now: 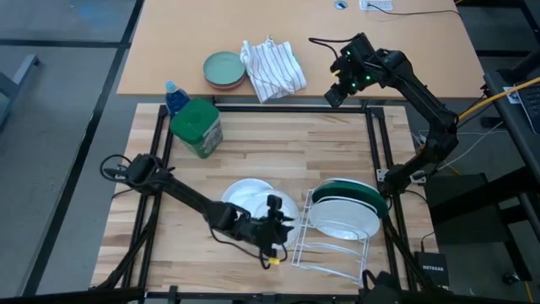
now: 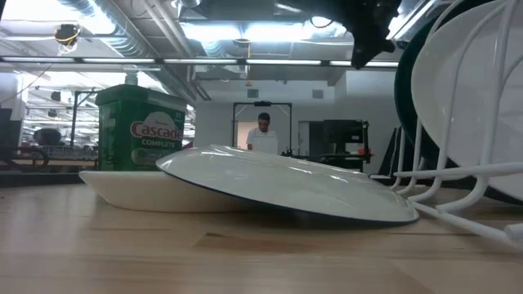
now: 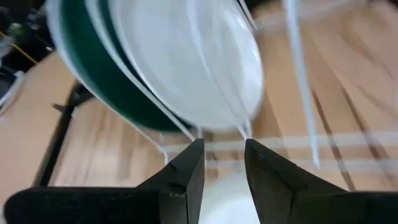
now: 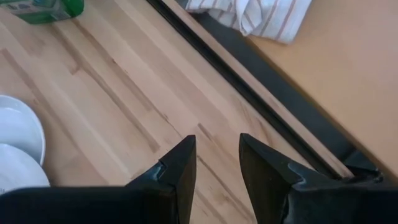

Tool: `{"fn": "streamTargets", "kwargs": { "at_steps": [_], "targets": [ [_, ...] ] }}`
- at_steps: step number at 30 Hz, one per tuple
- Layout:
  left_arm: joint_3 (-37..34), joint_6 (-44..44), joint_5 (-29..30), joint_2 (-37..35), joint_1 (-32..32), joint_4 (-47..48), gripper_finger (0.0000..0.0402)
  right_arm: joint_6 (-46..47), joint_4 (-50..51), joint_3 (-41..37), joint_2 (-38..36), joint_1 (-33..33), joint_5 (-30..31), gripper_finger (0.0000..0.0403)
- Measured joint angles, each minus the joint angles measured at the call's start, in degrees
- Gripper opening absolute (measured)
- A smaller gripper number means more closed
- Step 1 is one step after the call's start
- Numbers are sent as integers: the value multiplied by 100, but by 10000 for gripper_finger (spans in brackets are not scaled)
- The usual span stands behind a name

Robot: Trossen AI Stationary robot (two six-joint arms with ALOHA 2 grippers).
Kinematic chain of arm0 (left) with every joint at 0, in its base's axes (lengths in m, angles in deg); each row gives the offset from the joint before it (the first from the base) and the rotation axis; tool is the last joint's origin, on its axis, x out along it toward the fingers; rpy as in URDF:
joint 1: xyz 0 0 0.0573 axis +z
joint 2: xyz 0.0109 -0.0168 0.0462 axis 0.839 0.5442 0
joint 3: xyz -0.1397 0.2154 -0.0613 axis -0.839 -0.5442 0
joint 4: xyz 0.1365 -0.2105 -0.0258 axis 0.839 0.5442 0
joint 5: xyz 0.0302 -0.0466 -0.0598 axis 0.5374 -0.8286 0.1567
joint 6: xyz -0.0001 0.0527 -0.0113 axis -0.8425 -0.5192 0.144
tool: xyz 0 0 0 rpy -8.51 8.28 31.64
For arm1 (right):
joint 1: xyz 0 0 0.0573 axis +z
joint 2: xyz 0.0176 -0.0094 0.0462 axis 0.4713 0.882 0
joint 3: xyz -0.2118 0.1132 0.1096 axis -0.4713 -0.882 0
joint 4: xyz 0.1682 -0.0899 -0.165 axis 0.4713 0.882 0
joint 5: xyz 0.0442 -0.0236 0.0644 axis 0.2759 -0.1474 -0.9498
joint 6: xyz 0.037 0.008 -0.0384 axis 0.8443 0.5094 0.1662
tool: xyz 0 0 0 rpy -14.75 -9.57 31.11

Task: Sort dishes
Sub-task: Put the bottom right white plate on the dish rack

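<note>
- Jaws of the left gripper (image 1: 274,221) stand parted with nothing between them; in the left wrist view the two dark fingers (image 3: 186,177) show a clear gap, with the pale top of a plate below it.
- Left arm reaches low across the wooden surface (image 1: 278,143) from its left edge, elbow bent, its gripper hanging over the right rim of the two overlapping plates and facing the wire rack (image 1: 333,241).
- Two white plates lie near the front middle of the surface: the lower white plate (image 2: 122,189) sits flat, and the upper white plate (image 2: 286,184) rests tilted on it, its far rim down on the wood beside the rack.
- Dark green plate (image 1: 359,192) and another white plate (image 1: 344,215) stand on edge in the rack, the green one behind the white.
- Right gripper (image 1: 337,89) is held high over the back edge of the surface, well apart from the dishes, its arm folded back from the right side; its jaws are parted and empty above bare wood.
- Green tub (image 1: 198,127) stands at the back left.
</note>
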Motion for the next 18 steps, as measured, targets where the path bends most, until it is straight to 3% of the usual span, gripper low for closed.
{"fn": "streamTargets", "kwargs": {
  "at_steps": [9, 18],
  "targets": [
    [0, 814, 2, 2, -240, 1113, 135, 284, 435, 2, -8, 187, 6, 127],
    [0, 855, -149, 4, -596, 2218, 190, 913, 501, 2, -22, 1258, 62, 127]
  ]
}}
